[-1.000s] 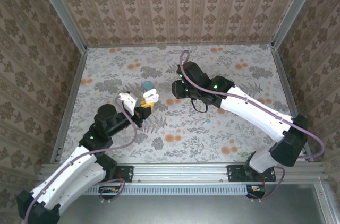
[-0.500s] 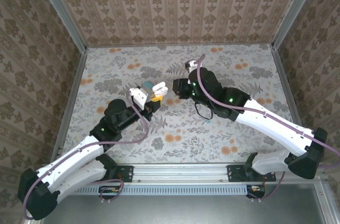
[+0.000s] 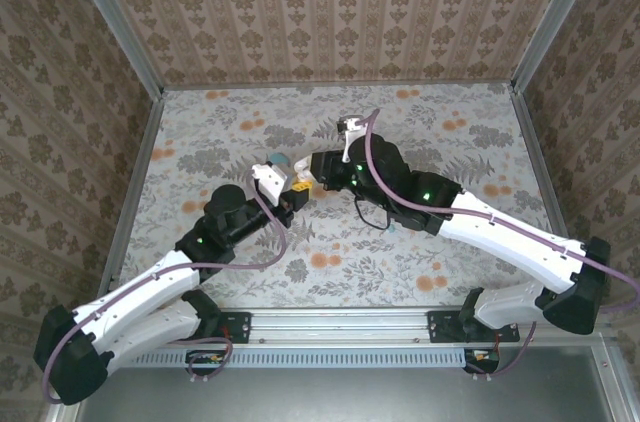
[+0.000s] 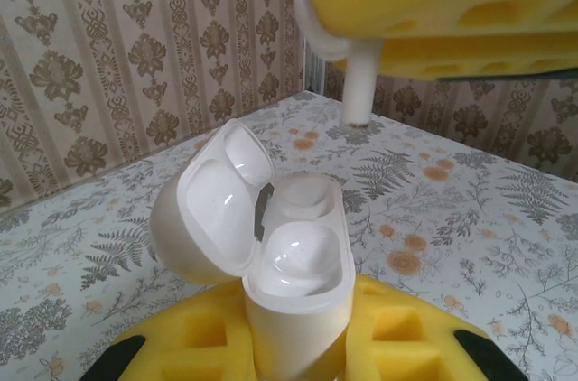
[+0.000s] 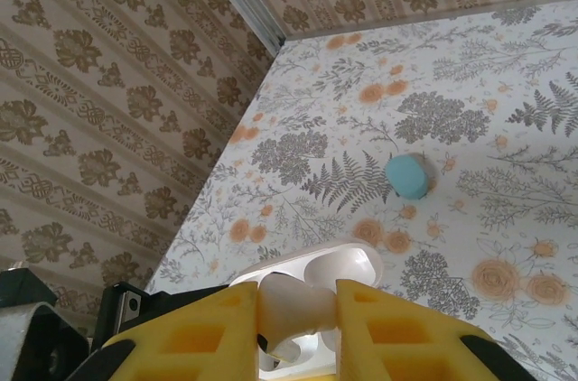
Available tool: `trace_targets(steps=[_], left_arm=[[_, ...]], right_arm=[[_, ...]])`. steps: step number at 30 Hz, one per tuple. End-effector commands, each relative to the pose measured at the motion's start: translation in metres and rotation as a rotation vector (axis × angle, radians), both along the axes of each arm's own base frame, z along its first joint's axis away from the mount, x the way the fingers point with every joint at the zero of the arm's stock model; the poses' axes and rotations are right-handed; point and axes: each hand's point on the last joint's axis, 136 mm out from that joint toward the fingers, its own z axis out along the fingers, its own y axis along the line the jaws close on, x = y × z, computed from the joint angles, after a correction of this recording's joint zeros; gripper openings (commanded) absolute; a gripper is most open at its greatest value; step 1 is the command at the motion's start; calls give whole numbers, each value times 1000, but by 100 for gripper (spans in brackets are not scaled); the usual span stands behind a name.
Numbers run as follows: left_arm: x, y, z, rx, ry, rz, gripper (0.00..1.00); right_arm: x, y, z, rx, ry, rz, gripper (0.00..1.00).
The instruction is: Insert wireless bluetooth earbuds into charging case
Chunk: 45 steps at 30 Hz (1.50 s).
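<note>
Left wrist view: the left gripper (image 4: 293,354) has its yellow foam-padded fingers pressed in on the lower body of a glossy white, rounded plastic charging case (image 4: 298,259). The case is held upright, its hinged lid swung open to the left and two hollow wells facing up. Above and beyond the case hangs the right gripper (image 5: 293,331). Its yellow foam pads pinch a small pale white plastic earbud (image 5: 287,302), whose stem points down and stands apart from the case. Whether the stem is directly over a well cannot be told.

In the right wrist view the open case sits just beneath the pinched earbud. From above, both grippers meet a little left of the middle of the flower-printed table (image 3: 450,142). A teal-blue pebble-like rounded piece (image 5: 408,176) lies on the table just beyond them, slightly to the left. Patterned brown wallpaper walls (image 3: 330,12) close in the table.
</note>
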Motion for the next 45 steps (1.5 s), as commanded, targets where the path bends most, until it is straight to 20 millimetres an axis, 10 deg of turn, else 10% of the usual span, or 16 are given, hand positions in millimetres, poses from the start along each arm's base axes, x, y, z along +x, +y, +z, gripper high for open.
trace_targets(steps=[1, 45], left_arm=[[1, -2, 28, -50, -57, 8, 0], [0, 1, 29, -50, -44, 30, 0]], right_arm=[[0, 10, -8, 15, 10, 3, 24], [-17, 41, -69, -125, 126, 96, 25]])
